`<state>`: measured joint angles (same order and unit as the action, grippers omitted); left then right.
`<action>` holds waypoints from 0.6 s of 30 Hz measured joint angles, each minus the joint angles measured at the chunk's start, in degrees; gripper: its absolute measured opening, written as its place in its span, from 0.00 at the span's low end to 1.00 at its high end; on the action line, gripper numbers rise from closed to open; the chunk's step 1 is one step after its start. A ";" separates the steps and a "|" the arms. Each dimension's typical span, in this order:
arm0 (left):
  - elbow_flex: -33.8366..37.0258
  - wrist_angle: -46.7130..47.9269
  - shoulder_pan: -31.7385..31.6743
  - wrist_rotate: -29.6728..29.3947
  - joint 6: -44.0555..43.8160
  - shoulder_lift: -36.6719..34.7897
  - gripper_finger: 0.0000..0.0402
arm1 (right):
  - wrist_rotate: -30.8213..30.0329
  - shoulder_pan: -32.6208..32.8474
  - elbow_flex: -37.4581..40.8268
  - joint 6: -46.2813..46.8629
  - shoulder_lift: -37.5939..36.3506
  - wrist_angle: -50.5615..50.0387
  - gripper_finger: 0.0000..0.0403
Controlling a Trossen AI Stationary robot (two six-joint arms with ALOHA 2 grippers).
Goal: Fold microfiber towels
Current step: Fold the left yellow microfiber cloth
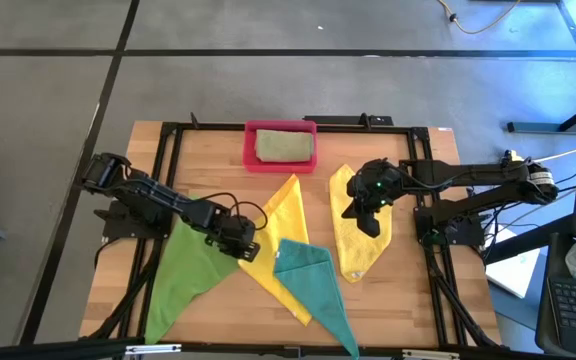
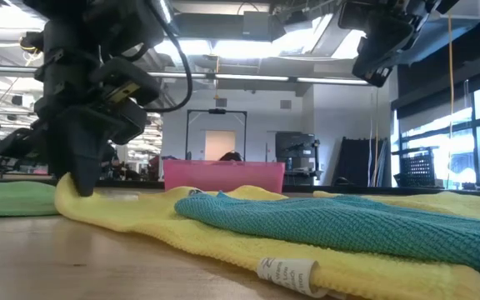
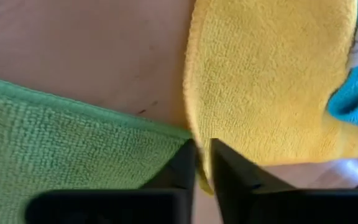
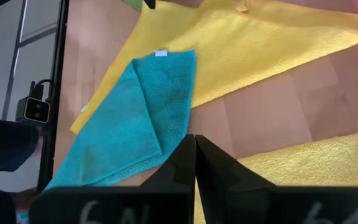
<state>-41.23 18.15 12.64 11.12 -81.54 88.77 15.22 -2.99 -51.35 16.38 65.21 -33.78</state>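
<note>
A yellow towel (image 1: 280, 225) lies spread at the table's middle, with a folded teal towel (image 1: 313, 285) over its near part. A bright green towel (image 1: 183, 268) lies flat to its left. My left gripper (image 1: 240, 240) is down at the yellow towel's left corner, shut on it. My right gripper (image 1: 368, 222) hangs shut and empty, well above a second yellow towel (image 1: 360, 245) at the right. A pale olive towel (image 1: 284, 146) rests folded in the pink tray (image 1: 249, 148) at the far edge. My left gripper pinches the middle yellow towel's left corner (image 3: 211, 127), right beside the green towel's edge (image 3: 166, 127), between its two fingers. The fingers come from above, slanting down. The corner (image 2: 67, 198) and the towel's other parts lie on the table. One layer or several, I cannot tell.
The teal towel (image 2: 332, 221) lies on the yellow one (image 2: 182, 229) close to the table's near edge. Black frame rails (image 1: 164, 160) run along the table's left, right and far sides. Bare wood shows between the tray and the towels.
</note>
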 joint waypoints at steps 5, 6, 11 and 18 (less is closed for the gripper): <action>-0.11 -0.19 -0.45 3.22 1.70 -0.60 0.01 | 0.03 0.05 0.00 -0.02 0.00 0.14 0.04; -0.41 -0.09 -0.64 3.46 2.11 -0.93 0.00 | 0.14 0.05 0.00 -0.02 0.00 0.47 0.04; -4.62 3.25 -1.67 1.32 4.61 -2.98 0.00 | 1.44 0.05 -0.01 -2.02 0.04 6.48 0.04; -15.64 14.97 -5.83 -3.03 15.60 -5.54 0.00 | -2.07 -0.63 -2.47 -6.28 1.18 16.28 0.09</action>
<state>-56.87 33.12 6.81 8.10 -65.93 83.23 13.15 -3.62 -53.82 10.10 66.39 -17.50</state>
